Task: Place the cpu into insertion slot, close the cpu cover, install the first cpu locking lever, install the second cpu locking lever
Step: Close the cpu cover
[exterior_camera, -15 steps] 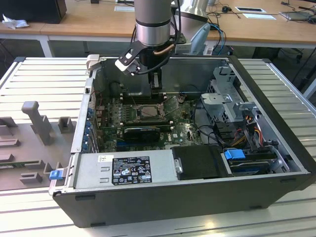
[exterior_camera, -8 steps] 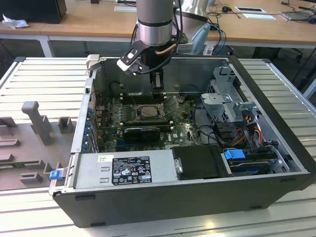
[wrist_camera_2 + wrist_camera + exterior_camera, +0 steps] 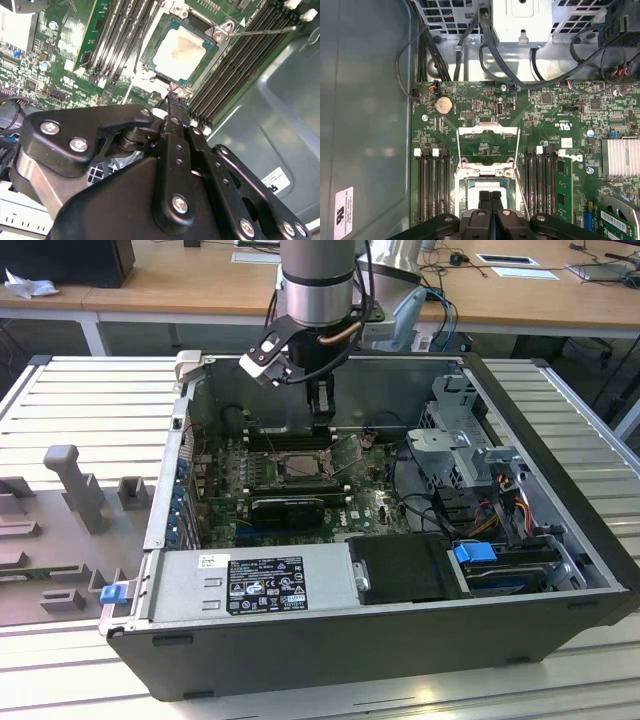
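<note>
- The open computer case (image 3: 300, 640) lies on its side, with the green circuit board (image 3: 550, 115) inside.
- The gripper (image 3: 490, 194) hangs over the edge of the insertion slot (image 3: 458, 192), its fingers pressed together with nothing between them.
- The cpu cover (image 3: 487, 131) is swung open, clear of the slot.
- The cpu (image 3: 182, 47) sits flat in the slot.
</note>
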